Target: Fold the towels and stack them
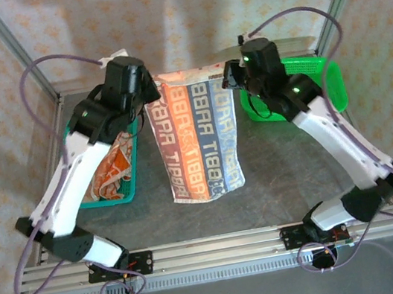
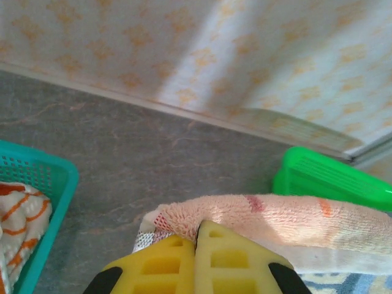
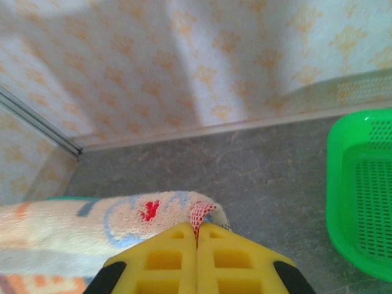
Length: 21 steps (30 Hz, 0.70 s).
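A towel (image 1: pixel 198 135) with cream "RABBIT" lettering on mauve, orange and blue stripes hangs spread between the two arms, its lower edge down on the grey table. My left gripper (image 1: pixel 154 91) is shut on the towel's top left corner; in the left wrist view its yellow fingers (image 2: pixel 199 226) pinch the fuzzy hem (image 2: pixel 269 217). The right gripper (image 1: pixel 230 78) is shut on the top right corner, and its yellow fingers (image 3: pixel 197 228) clamp the towel's checked edge (image 3: pixel 92 220). More towels (image 1: pixel 112 169), orange with white patterns, lie crumpled in the teal basket.
The teal mesh basket (image 1: pixel 135 174) sits under the left arm at the table's left. A green mesh basket (image 1: pixel 314 74) stands at the back right, behind the right arm. Patterned walls and a metal frame enclose the table (image 1: pixel 277 179).
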Each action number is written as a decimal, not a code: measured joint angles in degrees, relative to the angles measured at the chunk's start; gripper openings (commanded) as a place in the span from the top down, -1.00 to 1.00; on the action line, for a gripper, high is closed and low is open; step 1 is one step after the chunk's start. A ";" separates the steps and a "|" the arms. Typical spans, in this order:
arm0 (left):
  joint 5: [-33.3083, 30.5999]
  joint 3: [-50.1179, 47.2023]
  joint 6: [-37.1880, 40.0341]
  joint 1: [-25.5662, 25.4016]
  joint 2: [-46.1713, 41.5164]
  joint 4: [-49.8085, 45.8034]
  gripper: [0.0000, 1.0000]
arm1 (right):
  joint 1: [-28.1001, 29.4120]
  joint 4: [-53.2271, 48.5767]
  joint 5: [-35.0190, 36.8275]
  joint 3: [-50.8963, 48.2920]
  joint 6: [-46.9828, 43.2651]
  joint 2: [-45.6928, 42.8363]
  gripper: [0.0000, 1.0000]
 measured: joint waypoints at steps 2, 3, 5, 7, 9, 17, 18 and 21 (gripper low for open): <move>1.99 0.00 1.73 2.95 4.61 2.27 1.00 | -2.86 1.66 -2.82 0.52 0.79 5.46 1.00; 2.78 0.02 2.64 3.98 6.62 3.28 1.00 | -3.82 2.01 -3.96 1.03 0.98 7.80 1.00; 4.22 0.07 4.26 5.46 10.91 4.92 1.00 | -5.68 2.36 -5.60 3.06 1.25 13.68 1.00; 5.40 0.13 5.35 6.14 15.02 6.03 1.00 | -6.45 2.40 -6.60 4.98 1.22 18.73 1.00; 6.43 0.07 5.99 6.34 18.34 6.51 1.00 | -6.51 2.43 -7.43 5.77 1.22 22.43 1.00; 8.72 -6.99 6.05 6.34 20.94 9.20 1.00 | -6.27 3.02 -8.61 1.79 1.25 25.97 1.00; 8.85 -8.15 5.86 6.34 20.94 9.57 1.00 | -6.27 3.37 -9.05 0.50 1.31 25.97 1.00; 9.70 -11.91 5.25 6.32 20.35 10.29 1.00 | -6.27 4.04 -10.23 -3.82 1.90 25.97 1.00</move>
